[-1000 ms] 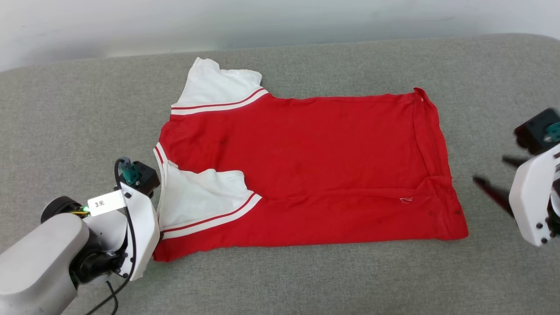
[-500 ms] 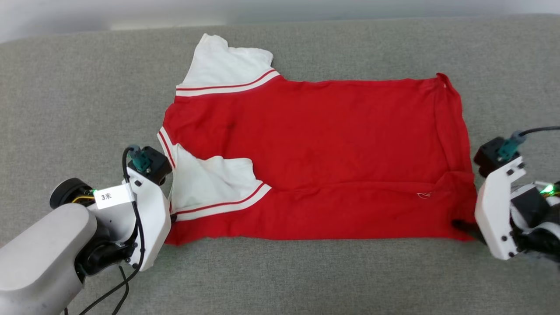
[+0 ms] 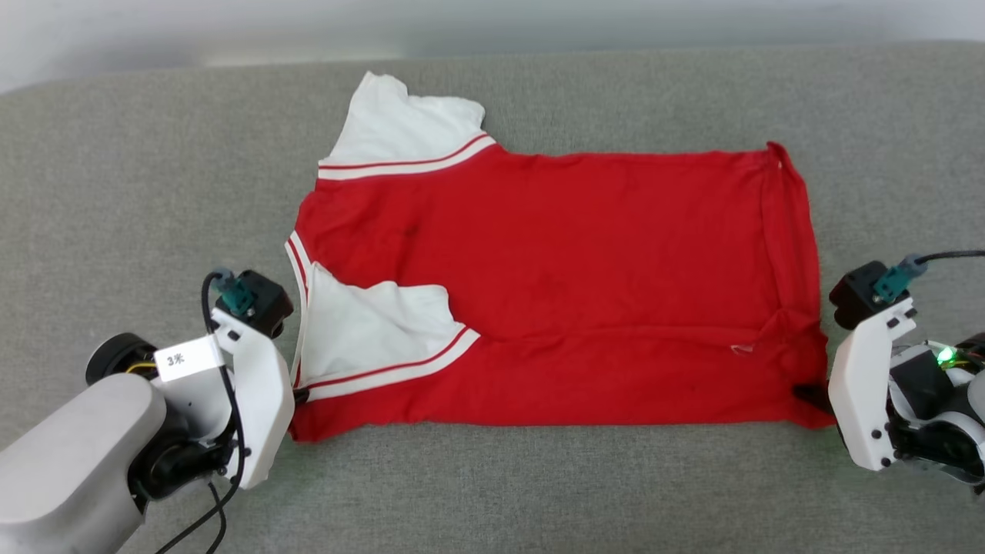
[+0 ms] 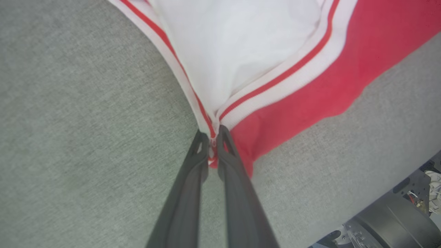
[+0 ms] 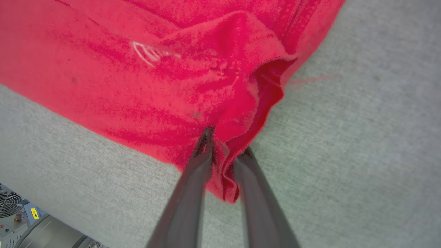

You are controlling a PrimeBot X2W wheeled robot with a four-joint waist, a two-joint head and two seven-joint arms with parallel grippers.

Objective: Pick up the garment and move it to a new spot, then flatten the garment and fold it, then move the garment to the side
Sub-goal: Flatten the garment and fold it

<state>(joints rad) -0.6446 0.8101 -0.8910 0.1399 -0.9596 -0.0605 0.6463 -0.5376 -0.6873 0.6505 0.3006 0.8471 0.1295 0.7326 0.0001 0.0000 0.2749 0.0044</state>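
A grey woven surface [image 3: 539, 492] spreads across the head view from edge to edge. The garment [image 3: 585, 308] lies flat on it at the middle, red side up. Its neck end points to 9 o'clock and its hem to 3 o'clock, and no lettering shows on the upper face.

One white sleeve [image 3: 408, 123] sticks out at 11 o'clock and rests on the grey cloth. The other sleeve [image 3: 369, 331] is folded inward at 8 o'clock, so it lies on the red body with its striped trim slanting across.

The left gripper [image 4: 213, 132] sits at the garment's 8 o'clock corner. Its two dark fingers are pressed nearly together, pinching the cloth where the red-and-white trim meets the red edge.

The right gripper [image 5: 225, 141] sits at the 4 o'clock corner. Its fingers stand narrow, with a bunched fold of red hem caught between them. Above that grip the cloth puckers into a raised ridge.

A small white stitched mark [image 5: 148, 53] sits on the red cloth near the ridge, at 10 o'clock from the right fingertips. A thin red thread [image 5: 310, 80] trails off the hem onto the grey surface at 2 o'clock.
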